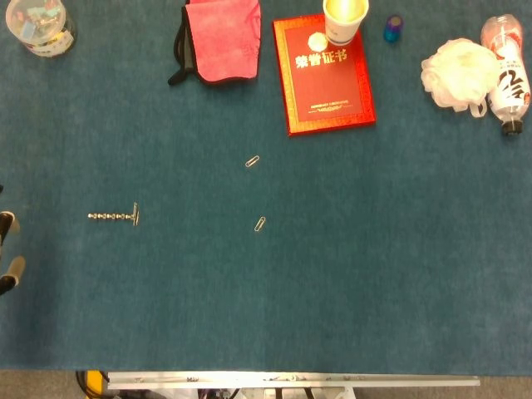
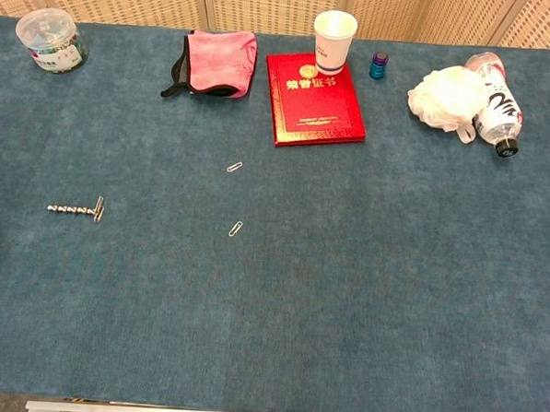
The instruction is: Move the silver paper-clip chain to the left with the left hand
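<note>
paper-clip chain (image 1: 113, 217) flat on table (image 1: 332, 291) | left hand (image 1: 7, 249) fingertips at left edge

Gold characters, 荣誉证书, run across the cover of the red booklet (image 1: 324, 73) at twelve o'clock; the bottle (image 1: 509, 75) label at two o'clock is unreadable.

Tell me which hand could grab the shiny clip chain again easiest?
The left hand, probably. Only its fingertips show at the left edge of the head view, on the same side as the paper-clip chain. The right hand is not in view.
</note>
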Tool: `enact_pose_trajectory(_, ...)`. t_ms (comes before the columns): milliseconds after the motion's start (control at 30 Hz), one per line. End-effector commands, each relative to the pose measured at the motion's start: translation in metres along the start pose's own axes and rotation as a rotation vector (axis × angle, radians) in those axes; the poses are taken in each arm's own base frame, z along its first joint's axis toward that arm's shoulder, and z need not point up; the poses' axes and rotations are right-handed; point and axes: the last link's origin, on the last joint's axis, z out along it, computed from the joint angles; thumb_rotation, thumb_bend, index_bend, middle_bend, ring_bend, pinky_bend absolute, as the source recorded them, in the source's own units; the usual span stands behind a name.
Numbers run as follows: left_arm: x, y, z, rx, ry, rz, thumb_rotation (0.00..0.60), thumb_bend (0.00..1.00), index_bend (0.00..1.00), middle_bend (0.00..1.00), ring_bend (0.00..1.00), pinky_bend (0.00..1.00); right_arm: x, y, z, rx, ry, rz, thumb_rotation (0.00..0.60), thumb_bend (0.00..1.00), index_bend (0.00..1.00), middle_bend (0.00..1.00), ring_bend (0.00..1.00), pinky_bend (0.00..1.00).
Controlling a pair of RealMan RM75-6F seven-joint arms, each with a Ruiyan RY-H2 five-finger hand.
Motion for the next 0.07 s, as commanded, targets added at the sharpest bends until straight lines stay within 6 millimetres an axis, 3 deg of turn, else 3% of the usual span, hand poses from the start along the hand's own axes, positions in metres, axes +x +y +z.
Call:
enact_pose_trajectory(33, -0.0021, -0.0051, 0.0055, 0.014, -0.025, -0.027, 0.6, 0.21, 0.44, 0.19, 0.14, 0.19, -0.0048, 0.0011, 0.0023, -0.011, -0.021, -0.006, 0.6, 0.97, 0.49, 0.43, 0.37, 0.44)
enact_pose_trajectory(67, -0.0023, -0.006, 0.0069, 0.016, -0.029, -0.03, 0.6, 0.21, 0.44, 0.19, 0.14, 0.19, -0.0055, 0.0014, 0.0027, -0.013, -0.027, -0.009, 0.6, 0.97, 0.49, 0.43, 0.37, 0.44)
